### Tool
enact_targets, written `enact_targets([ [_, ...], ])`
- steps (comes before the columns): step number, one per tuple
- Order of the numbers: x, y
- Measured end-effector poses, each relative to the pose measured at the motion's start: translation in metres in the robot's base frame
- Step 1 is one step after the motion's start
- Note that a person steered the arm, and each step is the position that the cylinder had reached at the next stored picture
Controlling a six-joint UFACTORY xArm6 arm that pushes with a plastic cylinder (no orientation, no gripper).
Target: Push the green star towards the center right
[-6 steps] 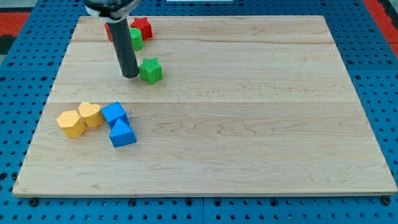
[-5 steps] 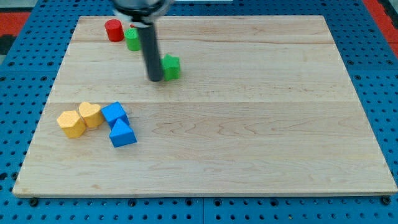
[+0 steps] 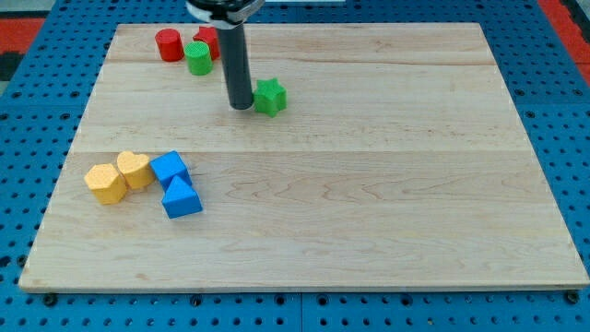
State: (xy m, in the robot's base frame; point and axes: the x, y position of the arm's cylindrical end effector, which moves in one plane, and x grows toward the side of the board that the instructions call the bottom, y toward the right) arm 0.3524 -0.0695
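Note:
The green star (image 3: 270, 96) lies on the wooden board (image 3: 387, 184), in the upper part, left of the middle. My tip (image 3: 240, 105) is at the star's left side, close against it or touching it. The dark rod rises from the tip to the view's top edge.
A red cylinder (image 3: 169, 44), a green cylinder (image 3: 197, 57) and a red block (image 3: 207, 39) partly hidden by the rod stand at the view's top left. Two yellow blocks (image 3: 120, 176) and two blue blocks (image 3: 175, 183) cluster at the left.
My tip has moved to the view's right and pushed the green star along with it, from near the top-left cluster towards the board's middle.

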Motion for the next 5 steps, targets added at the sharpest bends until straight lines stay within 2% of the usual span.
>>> enact_targets([
  [1, -0.012, 0.001],
  [2, -0.003, 0.068],
  [3, 0.002, 0.166],
  [4, 0.017, 0.209],
  [5, 0.032, 0.149],
])
